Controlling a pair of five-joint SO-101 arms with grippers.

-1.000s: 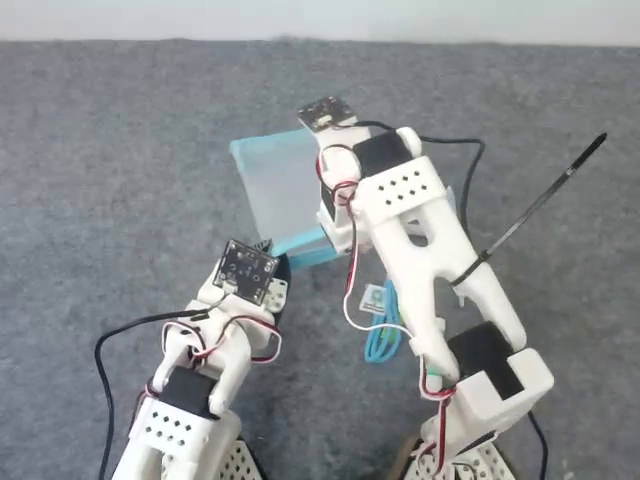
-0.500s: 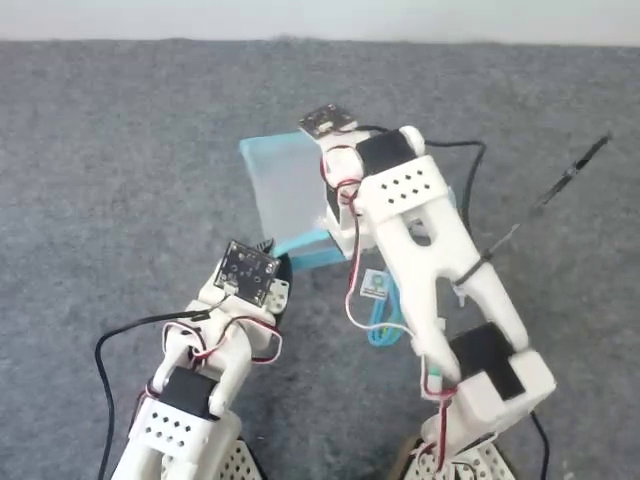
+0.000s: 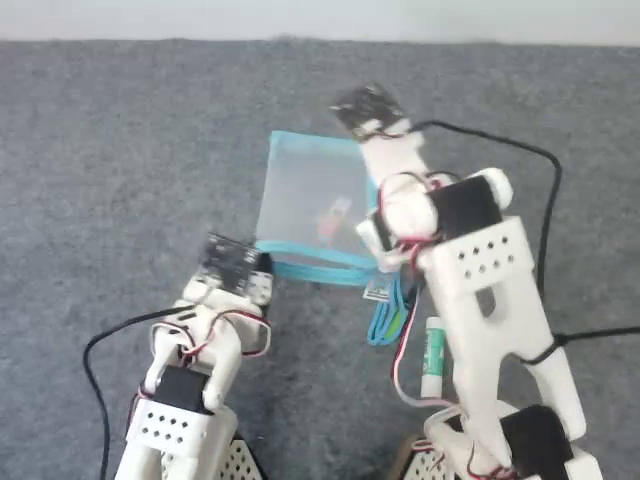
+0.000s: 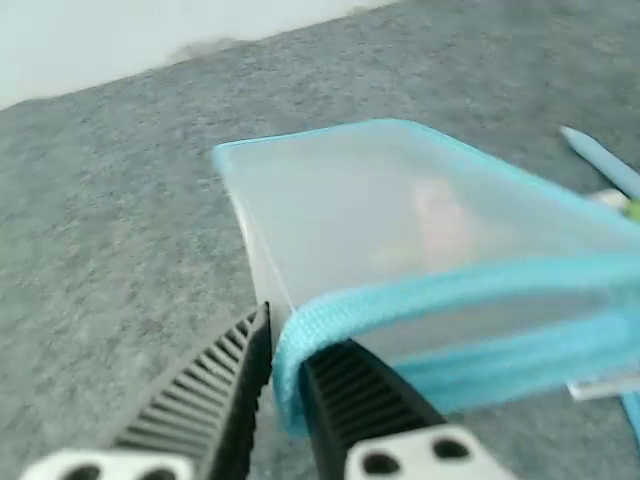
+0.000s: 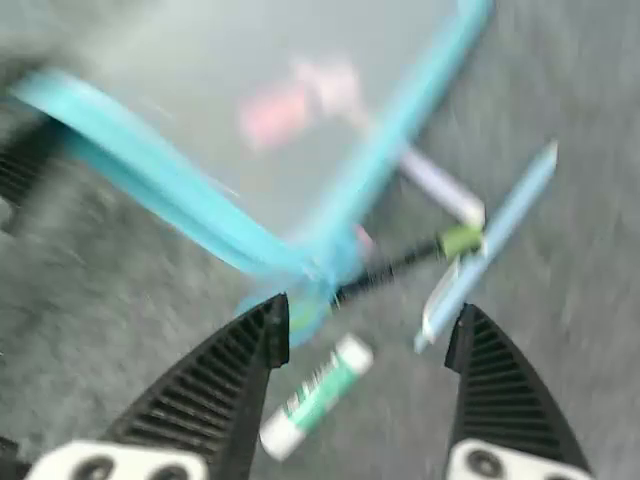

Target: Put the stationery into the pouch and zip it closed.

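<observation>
A translucent pouch point(image 3: 312, 205) with blue trim lies mid-table, a pink item point(image 3: 333, 217) showing through it. My left gripper point(image 4: 288, 372) is shut on the pouch's point(image 4: 400, 215) blue zipper edge at its near left corner point(image 3: 262, 258). My right gripper point(image 5: 365, 330) is open, hovering over the pouch's point(image 5: 250, 90) near right corner. Below it lie a glue stick point(image 5: 315, 395), a blue pen point(image 5: 490, 240) and a black pen with a green band point(image 5: 440, 245). In the high view the glue stick point(image 3: 432, 348) sits beside the right arm point(image 3: 470, 250).
Grey carpet-like table surface point(image 3: 110, 150) spreads open to the left and behind the pouch. A small white label point(image 3: 378, 290) lies by the pens. Black cables point(image 3: 545, 200) loop off the right arm. A pale wall edge point(image 3: 150, 20) bounds the far side.
The right arm has swung right and back, uncovering the pouch and the glue stick. The pouch has shifted right and lies flatter. The left gripper has moved slightly left, still holding the edge.
</observation>
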